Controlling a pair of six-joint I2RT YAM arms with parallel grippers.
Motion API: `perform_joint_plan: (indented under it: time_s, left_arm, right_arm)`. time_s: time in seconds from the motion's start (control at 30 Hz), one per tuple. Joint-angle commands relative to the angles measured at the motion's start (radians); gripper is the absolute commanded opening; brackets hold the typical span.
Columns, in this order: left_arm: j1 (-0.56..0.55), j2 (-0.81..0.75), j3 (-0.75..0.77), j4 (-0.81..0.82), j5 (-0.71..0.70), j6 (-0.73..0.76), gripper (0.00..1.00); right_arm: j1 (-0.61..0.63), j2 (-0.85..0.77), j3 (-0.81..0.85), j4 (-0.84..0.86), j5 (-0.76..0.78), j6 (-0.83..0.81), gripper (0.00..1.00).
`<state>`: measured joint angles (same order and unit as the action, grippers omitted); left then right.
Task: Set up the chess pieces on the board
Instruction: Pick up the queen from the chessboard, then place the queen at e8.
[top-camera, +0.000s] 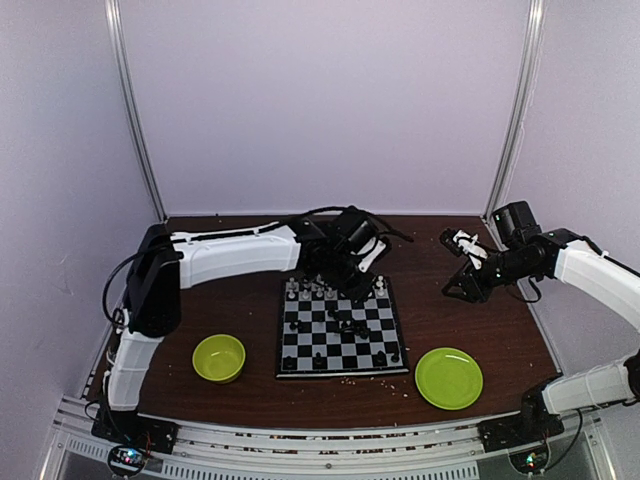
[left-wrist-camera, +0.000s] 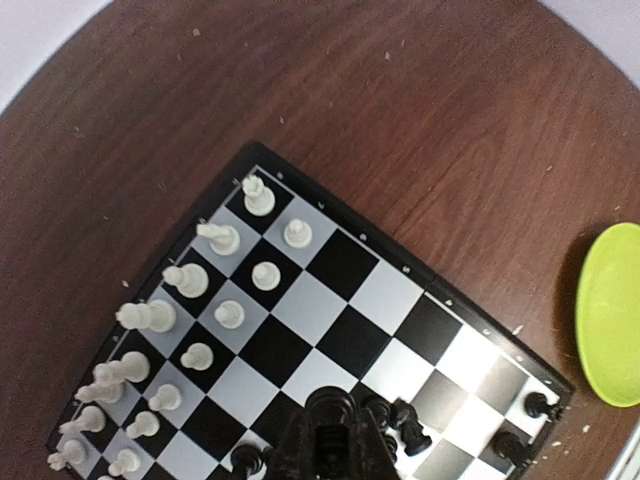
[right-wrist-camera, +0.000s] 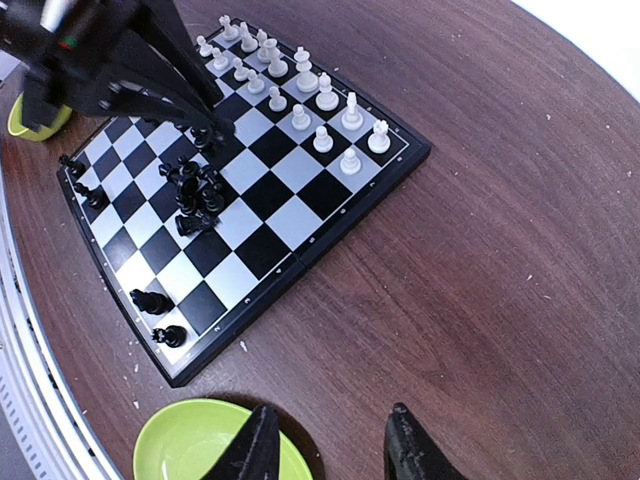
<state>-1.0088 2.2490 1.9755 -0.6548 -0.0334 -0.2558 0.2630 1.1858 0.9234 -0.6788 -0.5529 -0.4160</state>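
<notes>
The board (top-camera: 340, 374) lies mid-table between the arms. White chess pieces (left-wrist-camera: 230, 315) stand in two rows along its far side (right-wrist-camera: 300, 85). A loose cluster of black pieces (right-wrist-camera: 195, 195) sits near the board's middle, some of them lying down, and two more black ones (right-wrist-camera: 150, 300) stand near a front corner. My left gripper (left-wrist-camera: 330, 435) hangs over the cluster, shut on a black chess piece (left-wrist-camera: 330, 405); in the right wrist view the left gripper (right-wrist-camera: 205, 128) is held up above the board. My right gripper (right-wrist-camera: 330, 440) is open and holds nothing, above bare table right of the board.
A lime-green plate (top-camera: 448, 378) lies at the front right, just below the right gripper's fingers (right-wrist-camera: 255, 450). A green bowl (top-camera: 219, 358) stands front left of the board. Crumbs dot the brown table (top-camera: 450, 320). Walls enclose the back and sides.
</notes>
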Motion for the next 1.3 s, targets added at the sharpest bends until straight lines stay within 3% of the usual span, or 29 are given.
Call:
perform_joint_plan:
  time_s: [0.0,0.3,0.6,1.27]
  left_arm:
    - [-0.006,-0.190,-0.101,0.103,-0.007,0.001,0.00]
    - [-0.107,-0.385,-0.384,0.116,-0.024,-0.005,0.00]
    - [-0.177,-0.408,-0.521,0.053,-0.021,-0.015,0.00]
    - [-0.177,-0.277,-0.535,0.065,-0.022,-0.048,0.00]
  right_arm:
    - [-0.004,0.000,0.023,-0.004,0.016,-0.006,0.35]
    - [-0.004,0.010,0.025,-0.004,0.013,-0.008,0.35]
    - [-0.003,0.027,0.029,-0.008,0.018,-0.016,0.35]
    - [-0.002,0.029,0.028,-0.013,0.028,-0.020,0.35]
